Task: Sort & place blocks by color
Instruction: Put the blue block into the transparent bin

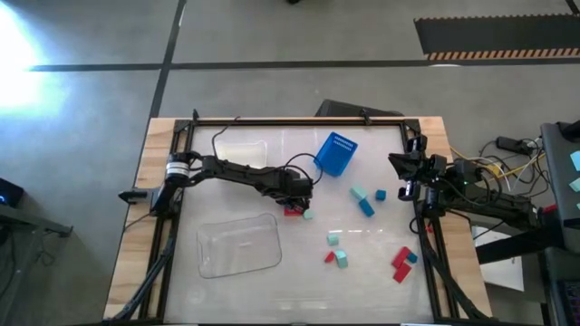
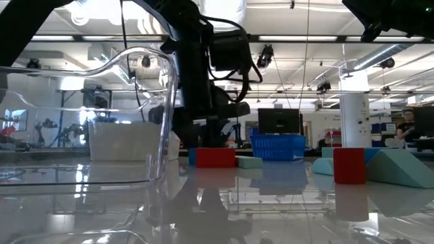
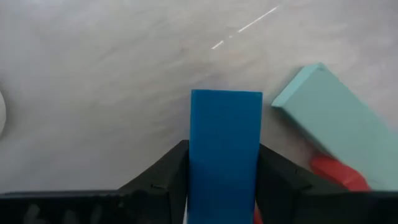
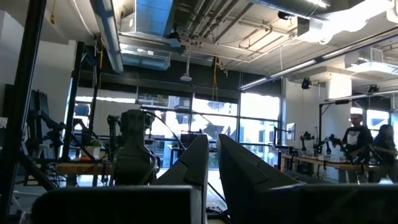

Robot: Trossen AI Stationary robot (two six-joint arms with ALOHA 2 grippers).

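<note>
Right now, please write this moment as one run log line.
left hand: around blue block, beside teal block | right hand: shut, raised at right table edge, empty | blue bin: far side

Right gripper (image 4: pixel 212 163) fingers nearly together, raised toward ceiling ducts (image 4: pixel 149 25) and windows (image 4: pixel 168 118).

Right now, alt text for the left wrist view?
A blue block stands upright between the left gripper and its dark fingers. Beside it on the pale tabletop lies a mint-teal block over a red block.

Table (image 1: pixel 381 294): blocks (image 1: pixel 365 206), trays (image 1: pixel 239 244), bin (image 1: pixel 335 153)
</note>
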